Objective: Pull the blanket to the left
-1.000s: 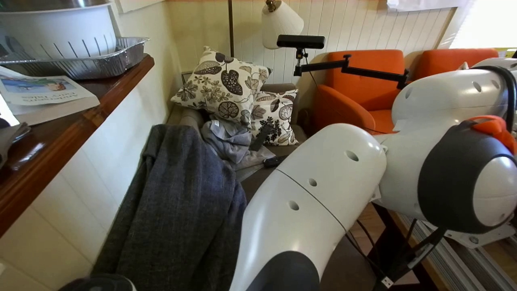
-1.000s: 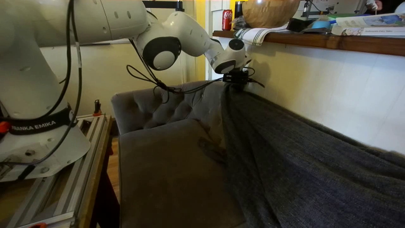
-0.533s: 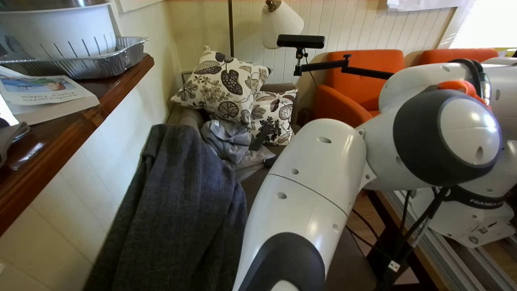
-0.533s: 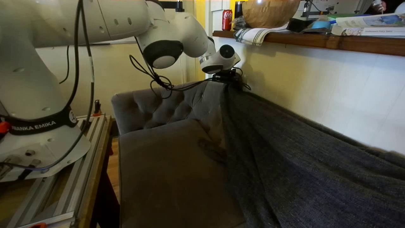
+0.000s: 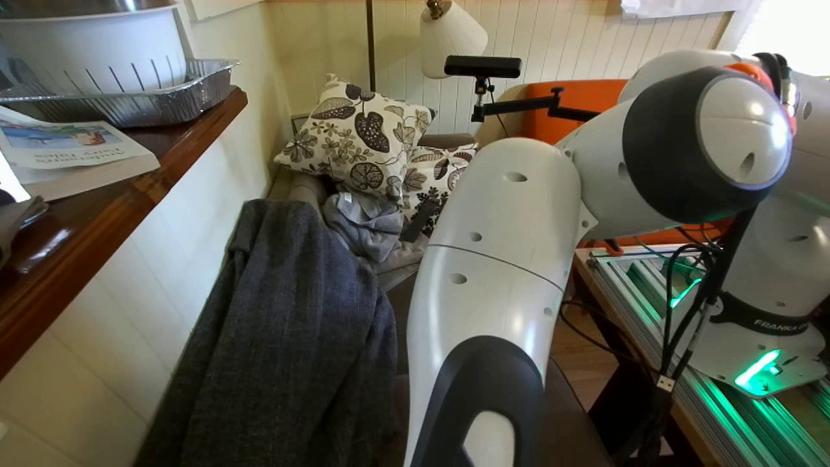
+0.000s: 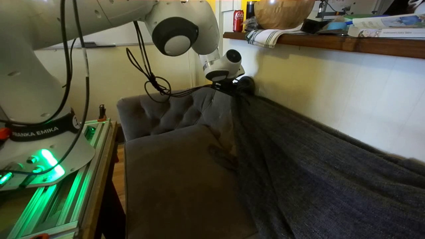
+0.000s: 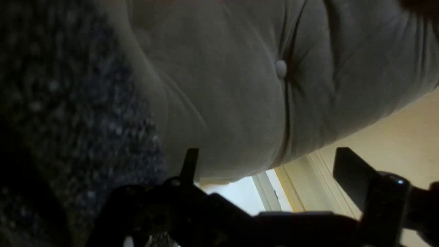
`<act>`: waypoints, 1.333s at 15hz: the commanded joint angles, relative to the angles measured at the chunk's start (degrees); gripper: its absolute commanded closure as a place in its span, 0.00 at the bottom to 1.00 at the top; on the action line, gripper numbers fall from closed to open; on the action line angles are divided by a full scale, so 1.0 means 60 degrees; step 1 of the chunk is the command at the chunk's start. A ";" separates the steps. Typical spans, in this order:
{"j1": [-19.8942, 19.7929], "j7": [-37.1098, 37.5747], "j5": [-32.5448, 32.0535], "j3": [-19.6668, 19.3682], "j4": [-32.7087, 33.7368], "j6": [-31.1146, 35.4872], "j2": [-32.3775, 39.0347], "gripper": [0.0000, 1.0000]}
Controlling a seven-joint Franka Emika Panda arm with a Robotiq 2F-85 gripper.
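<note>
The blanket (image 6: 308, 159) is dark grey and rumpled. In both exterior views (image 5: 279, 337) it drapes in long folds along the sofa's wall side. A bunched end of it (image 6: 245, 86) sits on top of the sofa back. My gripper (image 6: 225, 87) is just beside this bunched end; I cannot tell whether they touch. In the wrist view my gripper (image 7: 267, 151) has its fingers wide apart with nothing between them. The blanket (image 7: 85, 113) fills the left of that view, outside the fingers. The gripper is out of view in an exterior view, where the arm (image 5: 493, 259) shows.
The sofa (image 6: 179, 186) has a tufted back (image 7: 240, 85). Floral cushions (image 5: 363, 139) and a light grey cloth (image 5: 366, 224) lie at its far end. A wooden ledge (image 6: 332, 43) with a bowl and books runs above, along the wall. Cables (image 6: 156, 83) hang from the arm.
The gripper and wrist have moved left, away from the blanket's bunched end, which now shows beside them. The elbow has risen. The rest of the blanket looks nearly unchanged. Green base lights are on.
</note>
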 commanded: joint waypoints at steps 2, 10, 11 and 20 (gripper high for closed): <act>-0.0402 0.2020 0.1004 -0.0532 -0.2786 0.0738 -0.1592 0.00; -0.1264 0.6145 0.1103 -0.0012 -0.6653 0.1696 -0.3151 0.00; -0.1173 0.6729 0.1158 -0.0156 -0.7159 0.1942 -0.3543 0.00; -0.1271 1.0861 0.2213 -0.0214 -1.1785 0.1759 -0.7529 0.00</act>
